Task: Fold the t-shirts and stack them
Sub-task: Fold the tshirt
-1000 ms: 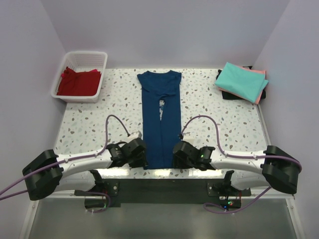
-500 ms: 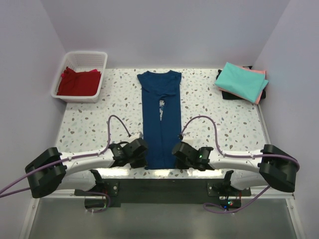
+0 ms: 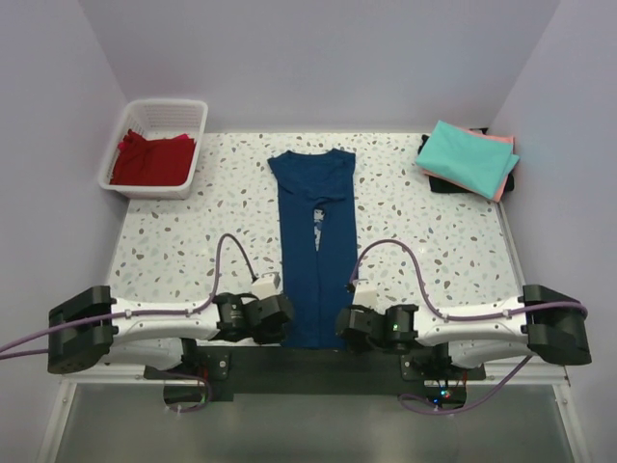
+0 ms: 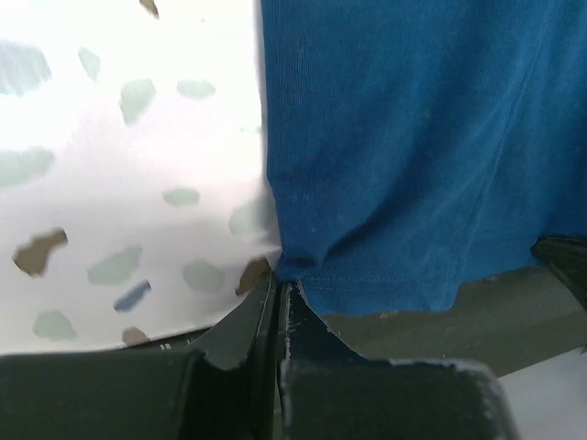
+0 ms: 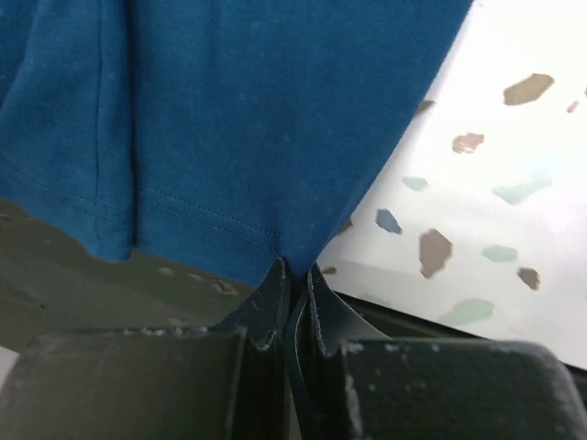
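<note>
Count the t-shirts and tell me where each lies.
4: navy blue t-shirt mid-table, red t-shirt in the white basket, teal t-shirt atop the salmon-pink t-shirt far right. Dark cloth beneath them may be another.

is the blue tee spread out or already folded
Partly folded: the blue tee lies as a long narrow strip, no sleeves sticking out, at full length from collar to hem, not yet folded across.
</note>
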`<state>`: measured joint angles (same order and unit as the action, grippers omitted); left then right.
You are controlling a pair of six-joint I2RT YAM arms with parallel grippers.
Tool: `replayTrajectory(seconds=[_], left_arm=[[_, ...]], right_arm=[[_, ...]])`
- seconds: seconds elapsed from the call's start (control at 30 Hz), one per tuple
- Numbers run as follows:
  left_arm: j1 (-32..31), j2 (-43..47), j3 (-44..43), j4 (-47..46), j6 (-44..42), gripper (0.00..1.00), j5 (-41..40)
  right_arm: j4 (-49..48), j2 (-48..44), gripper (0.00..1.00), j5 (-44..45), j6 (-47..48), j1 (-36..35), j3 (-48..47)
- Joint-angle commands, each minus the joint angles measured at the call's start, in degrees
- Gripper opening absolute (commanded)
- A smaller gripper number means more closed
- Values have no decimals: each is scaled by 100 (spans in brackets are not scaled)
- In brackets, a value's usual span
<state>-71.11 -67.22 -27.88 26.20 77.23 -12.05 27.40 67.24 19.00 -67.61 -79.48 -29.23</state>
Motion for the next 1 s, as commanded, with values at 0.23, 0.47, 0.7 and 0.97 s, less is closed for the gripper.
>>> replayTrajectory(seconds=[0.23,0.47,0.7,0.97], left_arm=[[-1071,51,-876,1476,1189,0,-1492],[-1071,131,-1606,2098,1127,0,-2475],[-774,-405,-2555,2856,1382,0,-3382],[88,-827,-3057,2374,304,0,-3734]], right_arm=[[1821,-519,0,1763,-498,-551,-916],[2533,-598,0,2546,-261,-560,-1594],[2762,-467,0,3478,29,-481,-1980],[1455,-274,0,3892,1650,378,-2113]])
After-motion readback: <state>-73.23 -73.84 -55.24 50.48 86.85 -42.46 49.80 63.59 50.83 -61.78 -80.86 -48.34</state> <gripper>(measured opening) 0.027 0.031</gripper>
